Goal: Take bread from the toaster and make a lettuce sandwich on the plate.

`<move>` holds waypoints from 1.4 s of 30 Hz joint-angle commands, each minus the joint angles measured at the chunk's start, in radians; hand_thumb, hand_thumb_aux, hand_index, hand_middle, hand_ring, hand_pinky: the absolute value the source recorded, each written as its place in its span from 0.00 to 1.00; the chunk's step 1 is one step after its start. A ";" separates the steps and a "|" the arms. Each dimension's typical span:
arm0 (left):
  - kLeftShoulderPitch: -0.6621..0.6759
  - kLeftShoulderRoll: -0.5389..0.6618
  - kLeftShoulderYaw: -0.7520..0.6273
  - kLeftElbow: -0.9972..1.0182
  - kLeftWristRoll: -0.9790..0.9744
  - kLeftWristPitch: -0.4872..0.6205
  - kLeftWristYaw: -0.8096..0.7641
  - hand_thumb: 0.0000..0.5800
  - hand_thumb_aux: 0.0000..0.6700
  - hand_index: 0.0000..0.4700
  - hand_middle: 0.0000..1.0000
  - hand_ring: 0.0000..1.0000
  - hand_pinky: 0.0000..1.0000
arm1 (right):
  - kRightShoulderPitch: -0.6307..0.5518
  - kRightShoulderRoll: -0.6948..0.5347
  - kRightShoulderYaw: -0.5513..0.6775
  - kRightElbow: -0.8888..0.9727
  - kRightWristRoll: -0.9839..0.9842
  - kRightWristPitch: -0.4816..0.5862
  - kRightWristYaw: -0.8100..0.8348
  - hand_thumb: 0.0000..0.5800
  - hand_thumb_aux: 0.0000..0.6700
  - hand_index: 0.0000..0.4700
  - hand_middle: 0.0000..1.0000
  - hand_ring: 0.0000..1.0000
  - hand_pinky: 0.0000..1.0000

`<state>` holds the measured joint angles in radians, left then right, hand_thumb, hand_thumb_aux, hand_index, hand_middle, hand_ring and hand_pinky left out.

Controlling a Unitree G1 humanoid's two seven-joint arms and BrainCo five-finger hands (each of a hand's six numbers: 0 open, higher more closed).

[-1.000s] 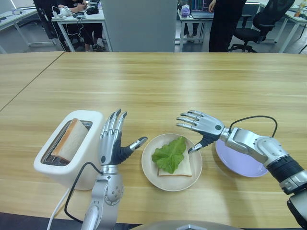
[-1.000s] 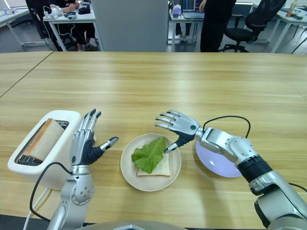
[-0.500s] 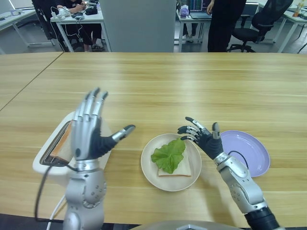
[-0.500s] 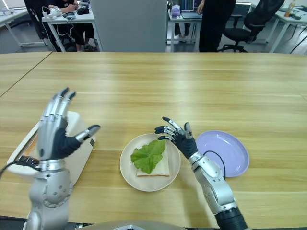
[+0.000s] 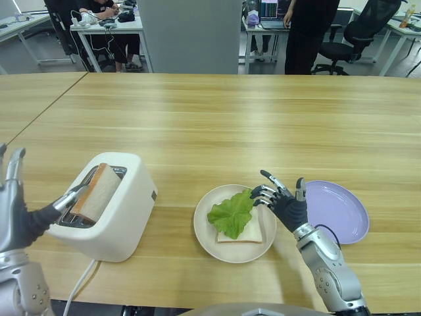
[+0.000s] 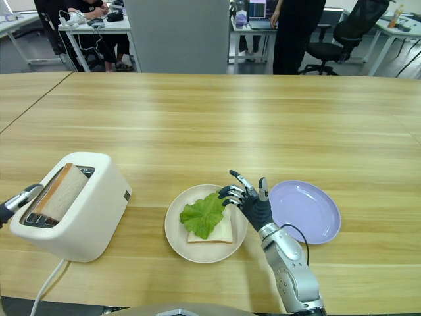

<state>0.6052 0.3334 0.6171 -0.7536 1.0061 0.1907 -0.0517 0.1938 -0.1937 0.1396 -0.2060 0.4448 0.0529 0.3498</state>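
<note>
Left eye view: the left hand [image 5: 16, 220] is hanging open and empty beside the toaster [image 5: 122, 217], with a bread slice [image 5: 97, 191] sitting in its slot. Right eye view: the right hand [image 6: 250, 203], spread and empty, is hovering at the plate [image 6: 174, 230] rim. A careless sweep there risks dragging the lettuce [image 6: 202, 216] off.

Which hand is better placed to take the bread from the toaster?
Probably the left: the left hand is open beside the toaster, close to the bread slice in its slot, while the right hand is over by the plate.
</note>
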 commanded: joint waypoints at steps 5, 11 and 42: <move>0.004 -0.023 -0.115 0.122 -0.029 -0.016 -0.051 0.12 0.06 0.06 0.00 0.00 0.00 | 0.010 0.009 -0.025 -0.020 -0.045 -0.009 0.008 0.00 0.00 0.00 0.44 0.44 0.44; -0.009 -0.025 -0.131 0.148 -0.053 -0.010 -0.037 0.00 0.00 0.00 0.00 0.00 0.00 | 0.006 0.017 -0.030 -0.009 -0.073 -0.018 0.018 0.00 0.00 0.00 0.44 0.44 0.44; -0.323 -0.085 -0.106 0.106 -0.282 -0.003 0.143 1.00 1.00 0.98 1.00 1.00 1.00 | -0.045 0.024 -0.057 0.104 -0.129 -0.022 0.048 0.00 0.00 0.00 0.42 0.42 0.42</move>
<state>0.3033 0.2489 0.4959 -0.6659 0.7668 0.1809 0.0813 0.1579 -0.1703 0.0981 -0.1242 0.3264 0.0307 0.3970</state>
